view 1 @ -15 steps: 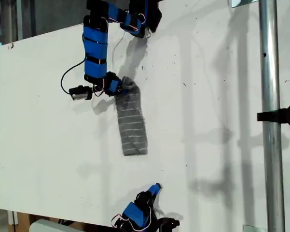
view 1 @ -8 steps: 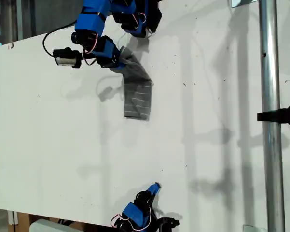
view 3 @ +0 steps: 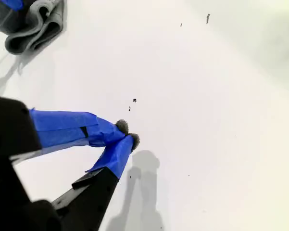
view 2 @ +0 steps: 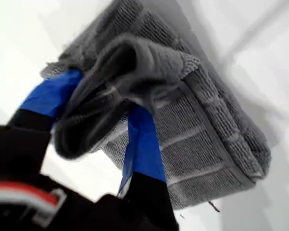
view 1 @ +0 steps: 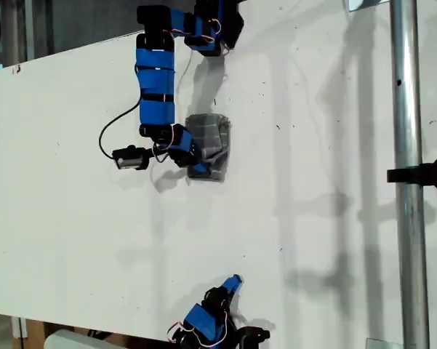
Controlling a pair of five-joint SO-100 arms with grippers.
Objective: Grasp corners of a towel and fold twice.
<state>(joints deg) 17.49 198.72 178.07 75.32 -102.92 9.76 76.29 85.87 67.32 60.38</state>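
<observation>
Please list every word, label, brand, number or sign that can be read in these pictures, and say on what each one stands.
None: no readable text shows in any view.
The towel carries only thin white stripes.
The table bears small dark specks, not writing.
My first end effector and my second end effector show plain blue tape.

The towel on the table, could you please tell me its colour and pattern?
The towel is dark gray with thin white parallel stripes, clearest in the first wrist view.

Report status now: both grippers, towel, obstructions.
My first gripper shut on towel edge, folded over. My second gripper shut, empty. Nothing in the way.
</observation>
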